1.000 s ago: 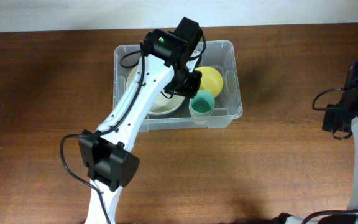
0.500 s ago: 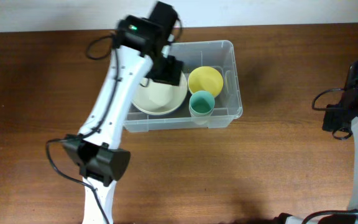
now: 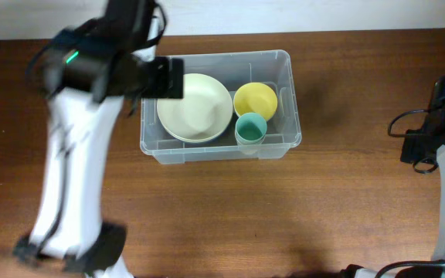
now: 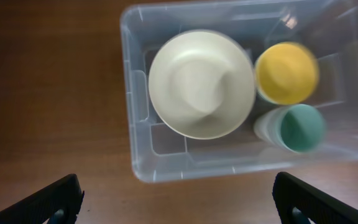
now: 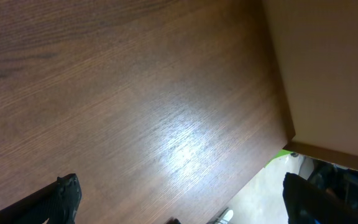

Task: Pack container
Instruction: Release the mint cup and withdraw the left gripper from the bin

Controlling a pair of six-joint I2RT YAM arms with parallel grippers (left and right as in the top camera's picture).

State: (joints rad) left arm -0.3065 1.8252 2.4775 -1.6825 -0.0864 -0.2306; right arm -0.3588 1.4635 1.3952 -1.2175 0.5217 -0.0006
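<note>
Brown wooden table (image 3: 346, 201) fills most of what we can see, and on it sits a big see-through plastic tub with round corners (image 3: 207, 152). Three things are inside the tub. A wide, round, cream bowl (image 3: 195, 107) takes up the half of the tub nearest the left claw (image 4: 176, 183). A small, round, yellow bowl (image 3: 255, 100) sits in the other half, on the far side. A little blue-green cup (image 3: 251, 128) stands just beside the yellow bowl, on the near side, and the two look like they touch. All three sit the right way up, with their open tops showing. The left claw is wide apart and holds nothing. From its own camera, its two black fingers (image 4: 55, 202) poke in at the bottom corners, and the tub lies ahead of them, with bare wood between the fingers and the tub's near wall. From above, this arm looks smeared, and its dark end hangs by the tub's far left corner, on the cream bowl's side. The right claw (image 5: 179, 186) is wide apart too and holds nothing. Only bare wood and the table's edge lie under it. The tub is well apart from it, off to its left.
</note>
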